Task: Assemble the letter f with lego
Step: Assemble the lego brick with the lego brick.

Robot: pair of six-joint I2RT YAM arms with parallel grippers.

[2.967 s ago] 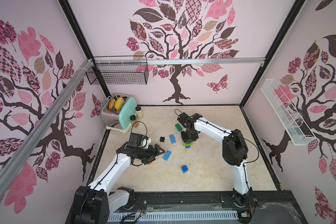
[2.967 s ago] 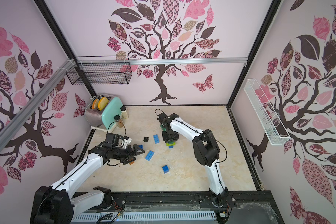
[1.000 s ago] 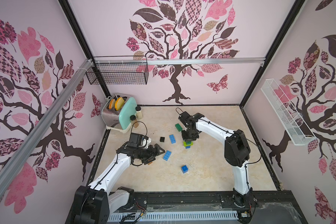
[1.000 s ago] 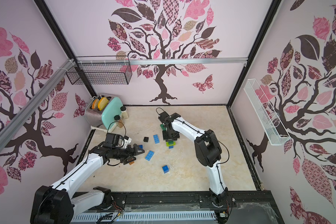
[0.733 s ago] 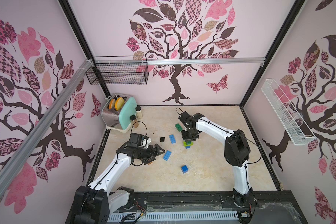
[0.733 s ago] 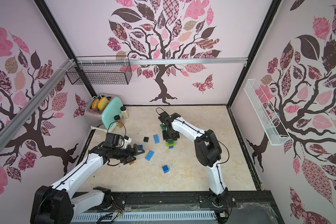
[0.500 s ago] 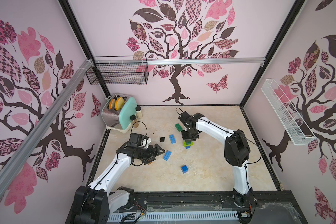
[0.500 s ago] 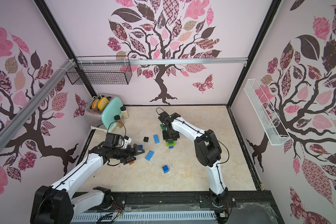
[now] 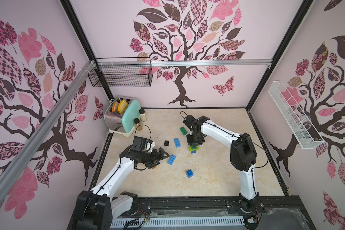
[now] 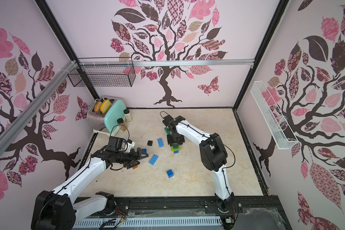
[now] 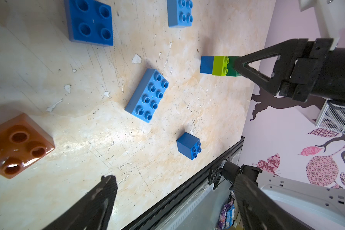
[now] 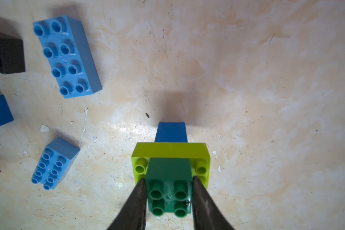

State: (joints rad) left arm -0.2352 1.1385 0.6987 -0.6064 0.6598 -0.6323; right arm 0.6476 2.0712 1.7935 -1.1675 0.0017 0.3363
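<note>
A small stack stands mid-table: a blue brick (image 12: 171,132) at the bottom, a lime green oblong (image 12: 170,153) across it, and a dark green square brick (image 12: 169,177) on top. My right gripper (image 12: 168,191) comes straight down on the stack (image 9: 193,149) and is shut on the dark green brick, one finger against each side. My left gripper (image 11: 176,179) hovers open and empty low over the table's left part (image 9: 160,158). A brown brick (image 11: 18,147) lies beside it and a light blue oblong (image 11: 147,95) lies ahead of it.
Loose lego lies between the arms: a second light blue oblong (image 9: 177,142), a black square (image 9: 166,142), a dark green oblong (image 9: 183,130) and a blue square (image 9: 189,173). A toaster (image 9: 122,117) with two jars stands at the back left corner.
Three seconds ago the right gripper was at the same stack, and it has barely shifted since. The left arm has not moved.
</note>
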